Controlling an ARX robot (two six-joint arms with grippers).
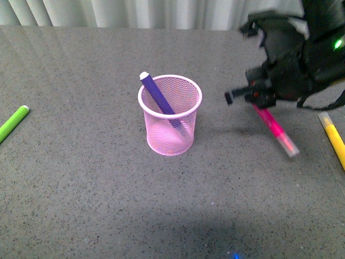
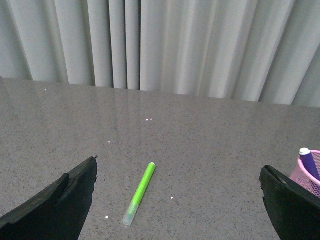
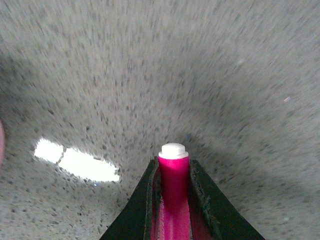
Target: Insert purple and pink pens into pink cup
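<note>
The pink cup (image 1: 170, 116) stands on the grey table near the middle. The purple pen (image 1: 159, 97) leans inside it, white plug end up; its tip (image 2: 306, 156) and the cup's rim (image 2: 309, 176) show in the left wrist view. To the cup's right, my right gripper (image 1: 259, 102) hangs above the table, shut on the pink pen (image 1: 276, 131), which slants down and to the right with its clear cap lowest. In the right wrist view the pink pen (image 3: 173, 185) sits clamped between the black fingers, white plug sticking out. My left gripper (image 2: 177, 197) is open over the table.
A green marker (image 1: 13, 122) lies at the table's left edge, and it lies between the left jaws' spread as the green marker (image 2: 139, 192). A yellow marker (image 1: 334, 137) lies at the right edge. Pale curtains (image 1: 135, 12) hang behind the table.
</note>
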